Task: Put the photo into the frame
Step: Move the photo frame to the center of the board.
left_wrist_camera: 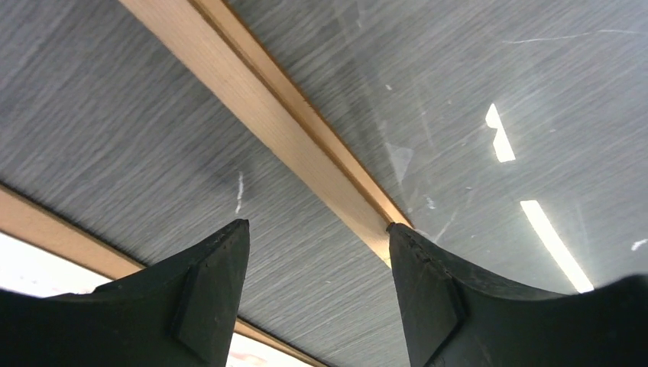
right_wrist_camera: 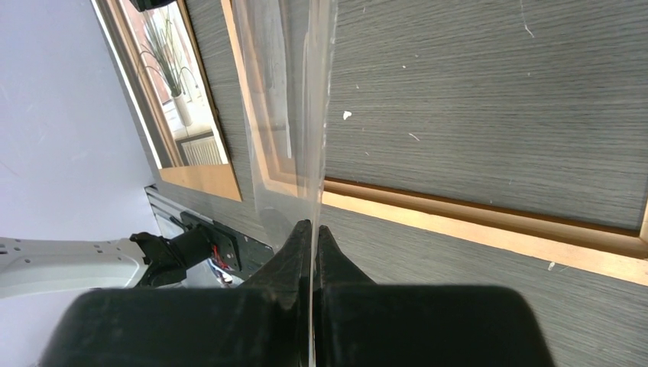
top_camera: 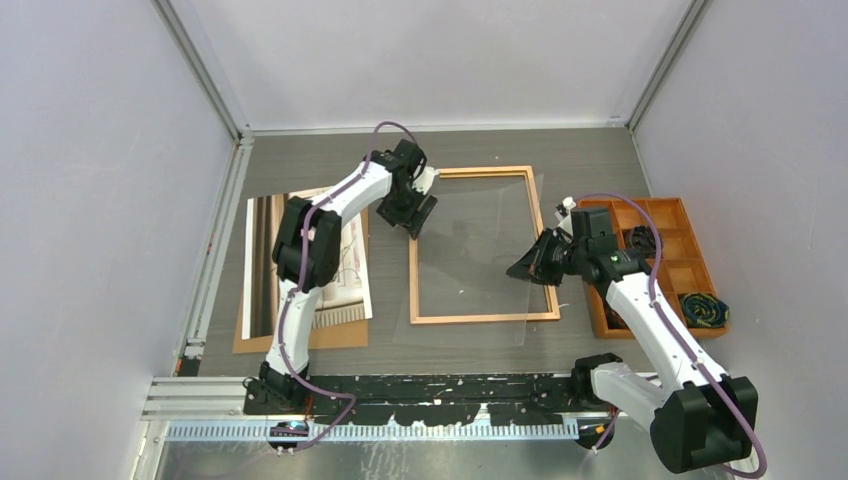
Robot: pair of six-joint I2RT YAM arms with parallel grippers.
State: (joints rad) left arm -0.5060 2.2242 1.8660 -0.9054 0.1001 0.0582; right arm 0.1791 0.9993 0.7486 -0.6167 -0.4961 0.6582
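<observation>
Photo (top_camera: 262, 262) is seen at centre left of the top view, picture side up, laid on a brown backing board (top_camera: 340, 336) on the table (top_camera: 480, 150). It is partly covered by the left arm. In the right wrist view, the photo (right_wrist_camera: 172, 84) is found at upper left, and a grassy potted plant by a window can be made out.

Frame (top_camera: 480, 319) is placed flat at the centre of the table, well apart from the photo. A clear pane (top_camera: 460, 332) is held askew above it by the right arm, with its lower edge past the frame's bottom border.

Right end effector (top_camera: 522, 268) is noted at the frame's right border. In its wrist view the end effector (right_wrist_camera: 313, 225) is clamped together on the edge of the pane (right_wrist_camera: 294, 92), with the wooden border (right_wrist_camera: 489, 222) seen beneath.

Left end effector (top_camera: 412, 215) is positioned at the frame's upper left corner. In its wrist view the fingers (left_wrist_camera: 214, 267) are held apart with nothing gripped, and the wooden border (left_wrist_camera: 267, 107) is seen running diagonally toward the right finger.

An orange compartment tray (top_camera: 640, 202) is set at centre right, with small dark items in some compartments.
</observation>
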